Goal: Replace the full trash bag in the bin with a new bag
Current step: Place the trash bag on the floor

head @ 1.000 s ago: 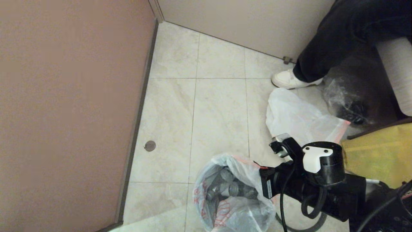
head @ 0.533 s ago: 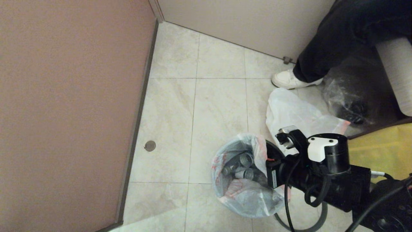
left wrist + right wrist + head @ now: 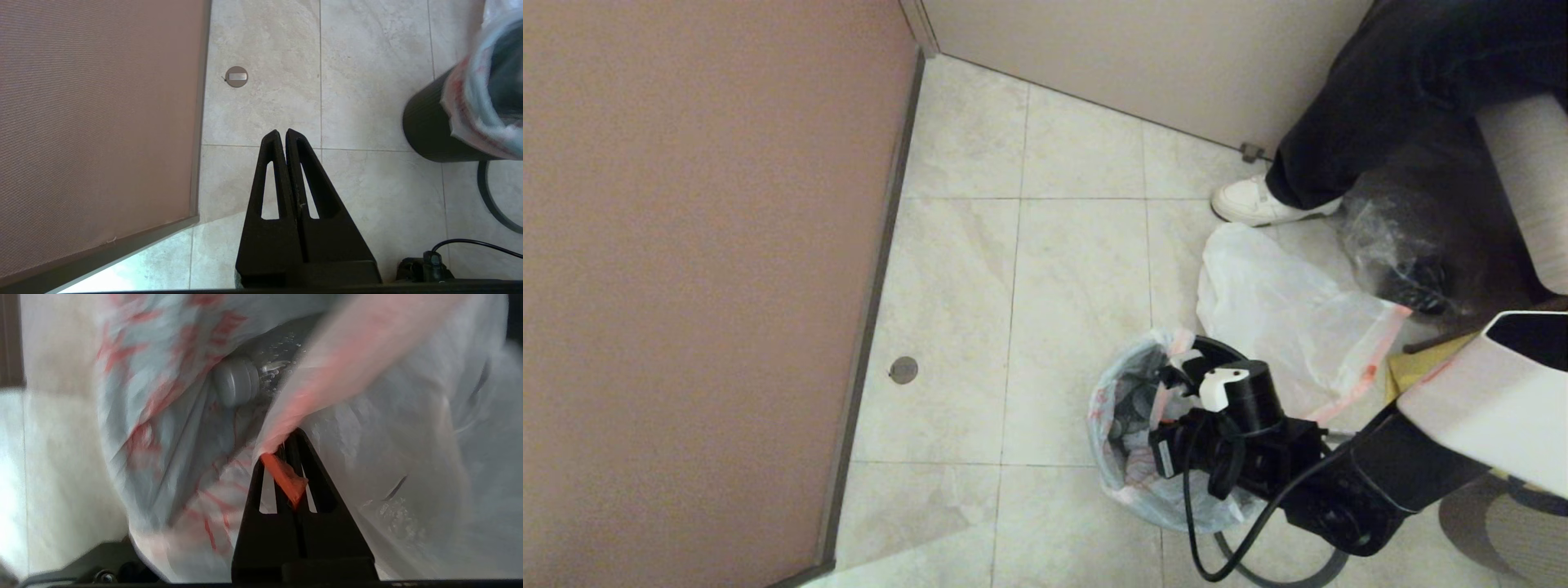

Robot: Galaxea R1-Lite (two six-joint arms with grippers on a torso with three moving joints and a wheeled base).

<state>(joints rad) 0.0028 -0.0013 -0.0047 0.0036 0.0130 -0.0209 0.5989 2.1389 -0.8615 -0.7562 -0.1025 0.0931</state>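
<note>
1. Right wrist view only: right gripper (image 3: 286, 451) jaws closed on full bag's (image 3: 171, 416) orange hem.
2. Head view: bag (image 3: 1127, 425) in bin (image 3: 1217, 347), mouth upward.
3. Left gripper (image 3: 282, 134) jaws closed, empty; bin (image 3: 429, 126) well aside.

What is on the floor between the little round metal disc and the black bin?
Nothing: only bare floor tile lies between the metal disc and the bin, clearest in the left wrist view.

Thin, crinkled translucent plastic on the full trash bag (image 3: 1123, 425); matt black plastic on the bin (image 3: 425, 122); smooth, faintly glossy stone-look tile floor (image 3: 1078, 269); flat filmy plastic on the new bag (image 3: 1282, 318).
</note>
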